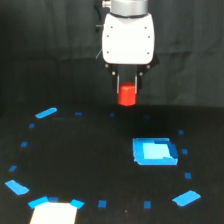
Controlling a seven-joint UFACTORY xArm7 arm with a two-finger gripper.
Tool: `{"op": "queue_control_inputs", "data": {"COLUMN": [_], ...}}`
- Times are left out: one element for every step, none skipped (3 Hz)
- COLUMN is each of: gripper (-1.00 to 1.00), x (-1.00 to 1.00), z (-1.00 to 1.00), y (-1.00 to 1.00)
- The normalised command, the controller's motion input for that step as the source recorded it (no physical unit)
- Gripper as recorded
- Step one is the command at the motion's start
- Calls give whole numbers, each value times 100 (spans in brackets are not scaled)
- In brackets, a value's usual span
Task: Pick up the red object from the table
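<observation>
Hovering at upper centre, our claw is clamped on the red object, clear of the bench; pickup looks done.

- No text, label, brand, number or sign can be read anywhere in the exterior view.
- The white housing above the gripper is plain; only a few small dark dots sit near its edges, no lettering.
- The red object between the fingers shows a bare, unmarked face.
- The blue tape marks and the light-blue square patch on the table carry no writing.
- The pale block at the bottom edge is overexposed; any marking on it cannot be made out.
</observation>
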Motion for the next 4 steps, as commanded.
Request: {"op": "queue_control_inputs", "data": {"gripper": [-100,-100,-100,-100], "x": [-32,-26,1,-20], "z": [-45,29,-3,7], "y": [-5,5,16,9]}}
